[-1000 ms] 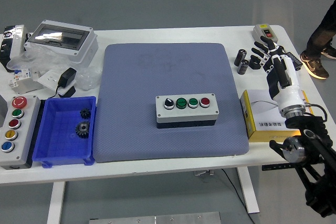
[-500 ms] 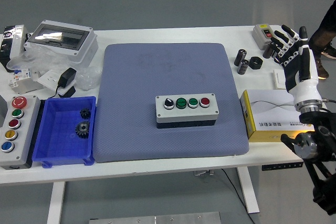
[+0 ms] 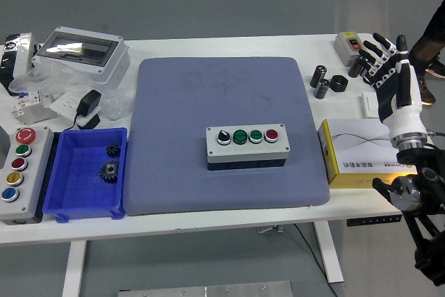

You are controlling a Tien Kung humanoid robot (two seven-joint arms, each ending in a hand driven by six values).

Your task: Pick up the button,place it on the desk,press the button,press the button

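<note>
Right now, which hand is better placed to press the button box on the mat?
Right. The right hand is open, over the table's right end; the button box sits mid-mat. The left hand is out of view.

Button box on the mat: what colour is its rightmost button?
Red, on the button box, in the head view.

Three button boxes (image 3: 247,144) (image 3: 19,174), two gears (image 3: 109,169) (image 3: 112,149) in one blue bin (image 3: 83,206), one yellow carton (image 3: 358,154), one clear-lidded enclosure (image 3: 82,52), one mat (image 3: 224,88).

We see only our right arm (image 3: 410,193), rising from the lower right corner; its right hand (image 3: 393,78) points away, fingers (image 3: 375,43) spread, holding nothing.
</note>
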